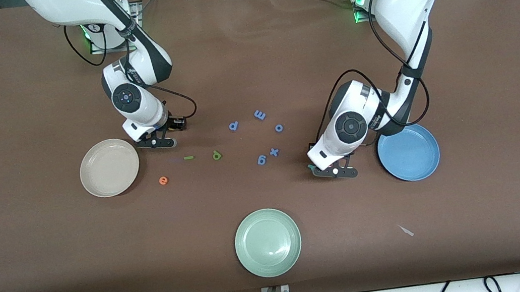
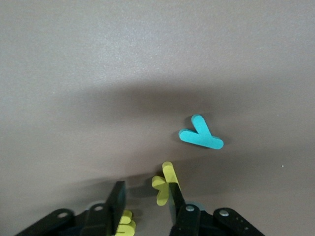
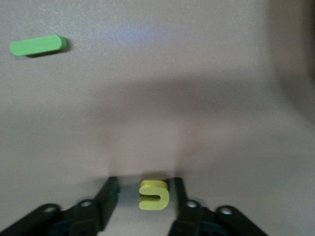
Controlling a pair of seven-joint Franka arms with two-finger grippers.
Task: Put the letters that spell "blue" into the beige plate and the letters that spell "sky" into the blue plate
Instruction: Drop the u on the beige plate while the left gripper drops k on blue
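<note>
My right gripper is low over the table beside the beige plate. It stands open with the yellow "u" between its fingers, close to one of them. The green "l", olive "b" and orange "e" lie on the table near that plate. My left gripper is down beside the blue plate, open. The yellow "k" leans on one finger, the yellow "s" lies by the other. The teal "y" lies just ahead. Both plates hold nothing.
Several blue-purple letters lie scattered at the table's middle between the two grippers. A pale green plate sits nearer to the front camera. A small pale scrap lies toward the left arm's end.
</note>
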